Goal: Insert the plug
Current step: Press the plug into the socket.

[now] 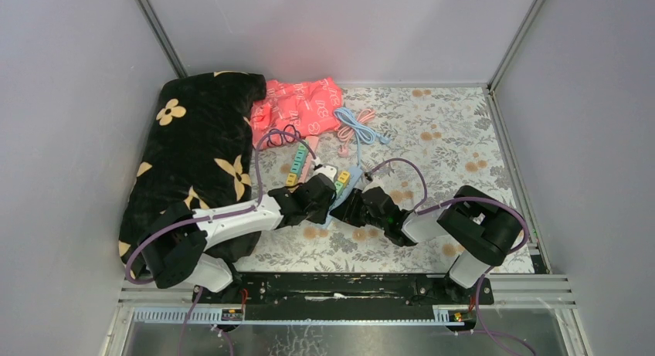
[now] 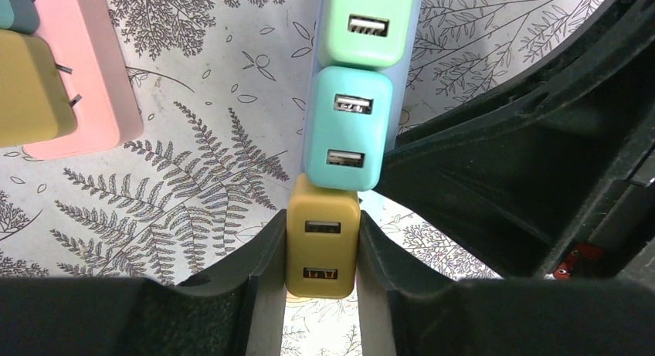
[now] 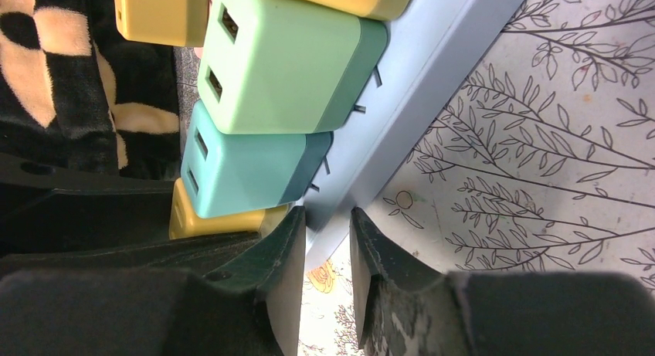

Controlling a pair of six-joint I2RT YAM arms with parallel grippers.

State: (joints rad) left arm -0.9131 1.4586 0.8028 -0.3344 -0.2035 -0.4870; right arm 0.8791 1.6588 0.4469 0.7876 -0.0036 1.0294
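My left gripper [image 2: 322, 225] is shut on a yellow plug [image 2: 322, 252], a two-port USB block squeezed on both sides. The plug sits at the near end of a light blue power strip [image 3: 432, 70], just below a teal plug [image 2: 346, 128] and a green plug [image 2: 367, 24] that stand in the strip. Its prongs are hidden. My right gripper [image 3: 328, 221] is shut on the near end of the blue strip, one finger on each face. In the top view both grippers [image 1: 320, 192] [image 1: 351, 201] meet at the strip [image 1: 347, 182] in the middle of the table.
A pink power strip [image 2: 100, 78] with more plugs lies to the left. A black flowered blanket [image 1: 193, 155] fills the left side, a red bag [image 1: 297, 105] lies at the back, and coiled cables [image 1: 355, 128] lie beside it. Grey walls enclose the floral table.
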